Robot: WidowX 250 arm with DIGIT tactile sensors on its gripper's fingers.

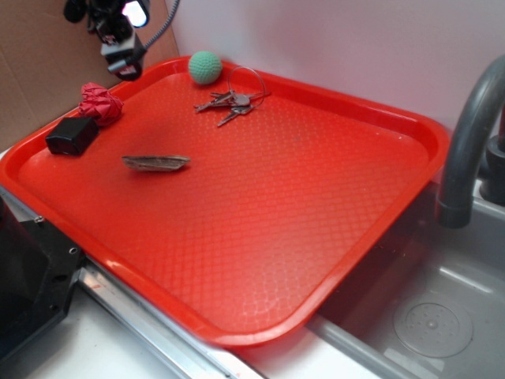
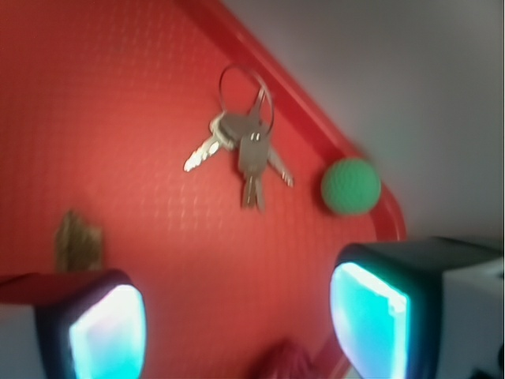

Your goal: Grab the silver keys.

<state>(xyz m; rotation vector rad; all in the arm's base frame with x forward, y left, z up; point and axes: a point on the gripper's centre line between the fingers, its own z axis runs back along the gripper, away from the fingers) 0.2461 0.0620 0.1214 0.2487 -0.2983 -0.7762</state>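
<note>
The tool [image 2: 237, 324] hangs with fingers spread and empty above the red tray's [image 1: 410, 170] far corner. The silver keys [image 2: 245, 150] lie flat near the rim beside a green ball [image 2: 351, 186], well ahead, presumably awaiting approach.

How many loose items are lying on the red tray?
5: silver keys and green ball near the far rim, red crumpled object and black box at the left, folded strip further in.

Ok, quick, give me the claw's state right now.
Claw: open, holding nothing. The silver keys lie on the red tray, ahead of it and untouched.
</note>
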